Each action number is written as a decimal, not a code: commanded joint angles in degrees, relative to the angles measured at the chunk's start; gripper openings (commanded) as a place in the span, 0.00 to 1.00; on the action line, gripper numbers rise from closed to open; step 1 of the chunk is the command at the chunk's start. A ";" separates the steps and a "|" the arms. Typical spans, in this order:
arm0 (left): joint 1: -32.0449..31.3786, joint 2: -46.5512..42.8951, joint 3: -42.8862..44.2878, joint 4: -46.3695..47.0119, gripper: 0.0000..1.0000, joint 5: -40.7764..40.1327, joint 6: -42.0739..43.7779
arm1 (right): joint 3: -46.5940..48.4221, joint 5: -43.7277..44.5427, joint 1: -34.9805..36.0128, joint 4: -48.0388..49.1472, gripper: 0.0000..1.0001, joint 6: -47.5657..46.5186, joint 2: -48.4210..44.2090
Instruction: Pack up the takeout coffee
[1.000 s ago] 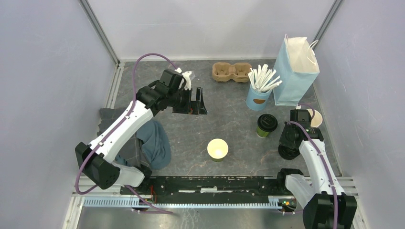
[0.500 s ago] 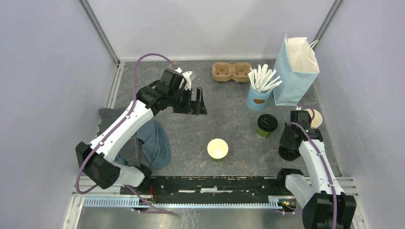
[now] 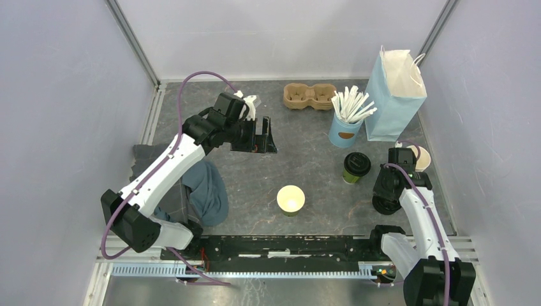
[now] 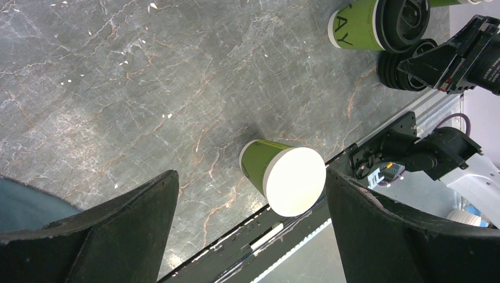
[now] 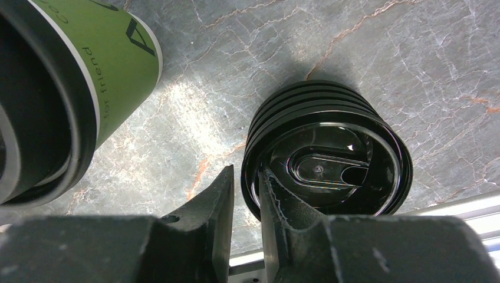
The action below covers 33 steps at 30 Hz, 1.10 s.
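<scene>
Your takeout coffee [image 3: 356, 166], the small dark-green paper cup under a round black plastic lid, stands upright and free on the dark grey marbled table [image 3: 306, 169]. It is right of centre, on the near side of the light-blue cup of white sticks [image 3: 348, 124] and near the tall light-blue paper bag [image 3: 395, 95]. The jaws of your right gripper [image 5: 244, 183] point down just to the right of the coffee, over a stack of round black plastic lids [image 5: 330, 159]. They stand narrow, one finger outside the stack's rim and one inside it, and you cannot tell whether they pinch that rim. The jaws of your left gripper [image 3: 265, 135] stand wide with nothing in them, above the table's left half and well apart from the coffee. A like green paper cup without a lid [image 3: 291, 199] stands upright between the two arms, toward the near edge.
</scene>
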 commanded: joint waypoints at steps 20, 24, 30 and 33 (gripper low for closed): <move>0.05 -0.36 1.84 0.76 1.00 1.63 2.18 | 2.13 -2.23 -1.05 -1.18 0.25 -1.05 -1.76; -0.01 -0.45 1.84 0.76 1.00 1.71 2.19 | 2.39 -2.65 -1.11 -1.28 0.24 -0.95 -1.91; 0.07 -0.49 1.78 0.81 1.00 1.89 2.19 | 2.57 -3.12 -1.13 -1.71 0.20 -1.06 -2.36; 0.04 -0.49 1.74 0.84 1.00 2.05 2.10 | 2.33 -3.31 -1.22 -1.53 0.17 -1.10 -2.42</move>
